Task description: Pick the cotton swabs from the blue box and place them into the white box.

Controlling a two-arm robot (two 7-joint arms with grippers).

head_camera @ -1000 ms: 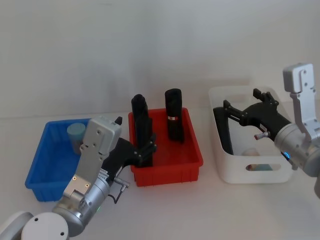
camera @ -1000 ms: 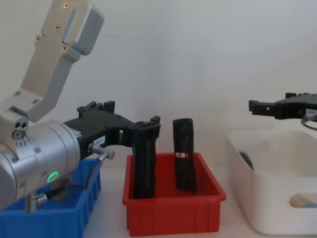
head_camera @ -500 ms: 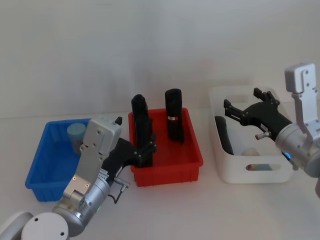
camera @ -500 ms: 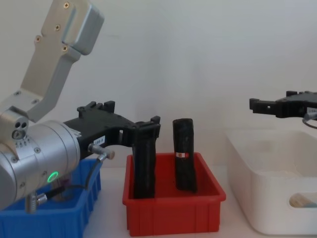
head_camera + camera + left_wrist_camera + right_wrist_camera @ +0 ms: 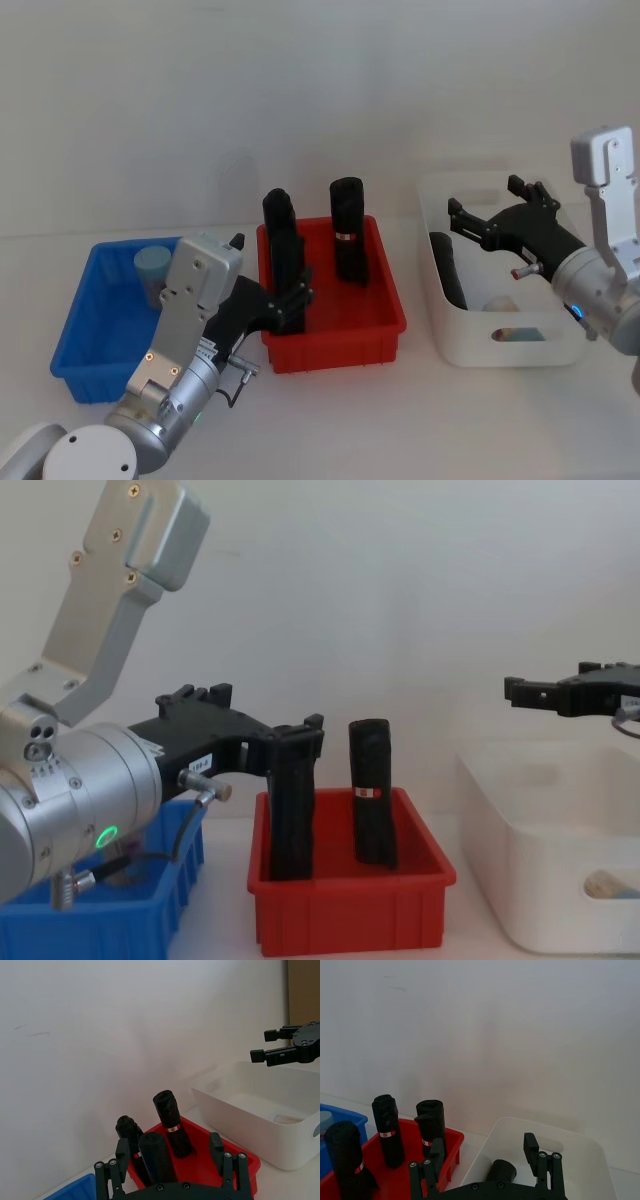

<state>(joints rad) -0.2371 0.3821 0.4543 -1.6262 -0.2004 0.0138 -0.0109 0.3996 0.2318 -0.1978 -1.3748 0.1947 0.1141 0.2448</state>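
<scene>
Right gripper [image 5: 470, 217] fingers [image 5: 452, 208] spread, empty.

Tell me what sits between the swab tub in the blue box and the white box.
The red bin sits between the blue box and the white box, with tall black rolls standing upright in it. The swab tub would have to be carried over or around them. Nothing else visible lies in between.
</scene>
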